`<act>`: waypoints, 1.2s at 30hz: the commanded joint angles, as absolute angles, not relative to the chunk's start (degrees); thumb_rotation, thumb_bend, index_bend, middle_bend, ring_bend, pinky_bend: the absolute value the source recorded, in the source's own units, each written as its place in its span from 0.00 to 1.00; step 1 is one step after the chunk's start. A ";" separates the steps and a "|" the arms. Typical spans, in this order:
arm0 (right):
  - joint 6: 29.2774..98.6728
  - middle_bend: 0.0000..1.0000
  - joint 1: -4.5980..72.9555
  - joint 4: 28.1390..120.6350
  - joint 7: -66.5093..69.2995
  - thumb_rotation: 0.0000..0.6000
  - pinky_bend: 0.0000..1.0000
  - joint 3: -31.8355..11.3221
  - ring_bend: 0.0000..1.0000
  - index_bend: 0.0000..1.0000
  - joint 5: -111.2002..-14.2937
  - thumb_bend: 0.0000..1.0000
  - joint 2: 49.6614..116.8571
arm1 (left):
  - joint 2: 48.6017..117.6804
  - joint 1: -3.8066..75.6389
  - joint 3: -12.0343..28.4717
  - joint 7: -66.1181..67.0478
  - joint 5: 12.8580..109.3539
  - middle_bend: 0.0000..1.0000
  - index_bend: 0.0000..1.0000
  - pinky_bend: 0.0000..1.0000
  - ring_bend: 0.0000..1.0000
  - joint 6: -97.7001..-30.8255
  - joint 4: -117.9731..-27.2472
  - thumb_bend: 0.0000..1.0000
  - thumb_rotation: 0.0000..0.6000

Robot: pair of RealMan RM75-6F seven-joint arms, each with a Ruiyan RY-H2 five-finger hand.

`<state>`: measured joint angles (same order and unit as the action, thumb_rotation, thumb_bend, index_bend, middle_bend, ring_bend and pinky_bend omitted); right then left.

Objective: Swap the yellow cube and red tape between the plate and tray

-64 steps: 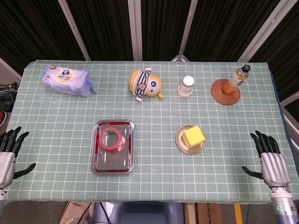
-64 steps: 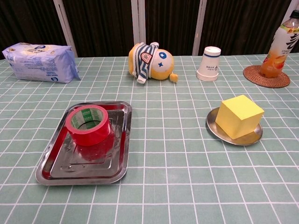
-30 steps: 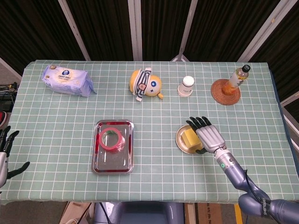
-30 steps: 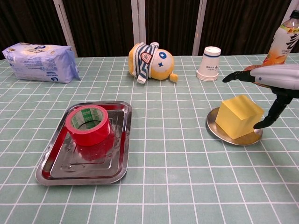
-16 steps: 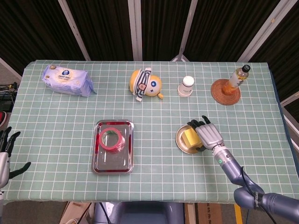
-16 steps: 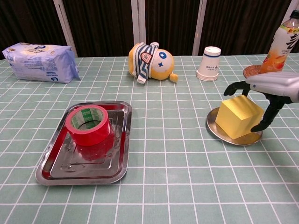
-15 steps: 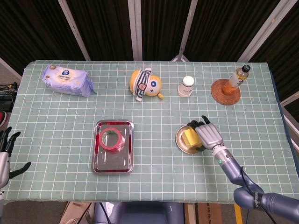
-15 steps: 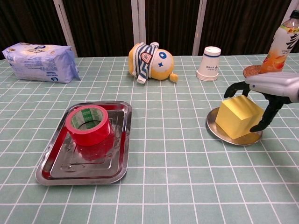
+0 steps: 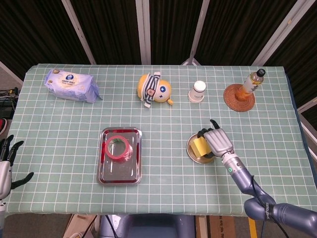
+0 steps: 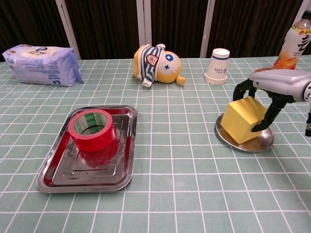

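Note:
The yellow cube [image 9: 199, 147] [image 10: 244, 120] sits tilted on the small round metal plate [image 9: 190, 149] [image 10: 243, 144] at the right. My right hand [image 9: 217, 141] [image 10: 272, 85] is over the cube and grips it, fingers on its far side and thumb on its near right side. The red tape [image 9: 118, 148] [image 10: 92, 129] lies flat in the far half of the steel tray [image 9: 119, 171] [image 10: 87, 174] at the left. My left hand [image 9: 6, 163] hangs open off the table's front left corner, holding nothing; the chest view does not show it.
Along the far edge stand a blue wipes packet [image 9: 71, 85], a striped yellow plush toy [image 9: 155, 89], an upturned paper cup [image 9: 197, 91] and a juice bottle [image 9: 251, 83] on a woven coaster [image 9: 238, 97]. Green grid cloth covers the table.
My right hand came in from the table's right edge, settled over the cube and closed around it. The cube has tipped up on the plate. The left hand drew back slightly.

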<state>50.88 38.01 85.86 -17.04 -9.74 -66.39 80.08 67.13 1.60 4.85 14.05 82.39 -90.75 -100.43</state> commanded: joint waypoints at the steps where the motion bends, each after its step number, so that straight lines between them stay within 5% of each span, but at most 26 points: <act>1: 50.98 0.37 39.10 87.07 -17.24 1.00 0.00 -11.09 0.39 0.48 -65.86 0.11 79.58 | 67.21 1.85 5.07 14.10 81.91 0.00 0.17 0.05 0.00 -90.29 -100.30 0.04 1.00; 11: 48.49 0.37 46.46 86.48 -22.72 1.00 0.00 -16.25 0.39 0.48 -55.21 0.10 84.76 | 66.57 3.11 6.25 11.03 80.36 0.00 0.17 0.05 0.00 -88.13 -98.52 0.04 1.00; 21: 46.23 0.37 53.56 77.64 -27.15 1.00 0.00 -16.66 0.38 0.45 -47.28 0.10 94.08 | 65.68 3.62 7.05 9.04 78.24 0.00 0.17 0.05 0.00 -86.68 -97.88 0.04 1.00; 24: 46.20 0.31 54.52 76.20 -27.33 1.00 0.00 -16.57 0.33 0.35 -46.80 0.10 95.69 | 65.55 3.80 7.00 9.03 77.99 0.00 0.17 0.05 0.00 -86.22 -97.76 0.04 1.00; 30: 44.96 0.05 55.83 75.30 -27.89 1.00 0.00 -15.85 0.10 0.05 -44.94 0.10 96.83 | 65.27 4.11 7.00 8.63 77.67 0.00 0.17 0.05 0.00 -85.58 -97.69 0.04 1.00; 36: 49.56 0.00 55.41 79.75 -31.30 1.00 0.00 -15.03 0.00 0.00 -43.59 0.08 94.47 | 65.15 4.29 6.98 8.44 77.48 0.00 0.17 0.05 0.00 -85.36 -97.63 0.04 1.00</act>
<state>47.62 55.74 77.40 -29.39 -15.49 -44.41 96.04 65.16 4.29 6.98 8.43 77.49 -85.36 -97.63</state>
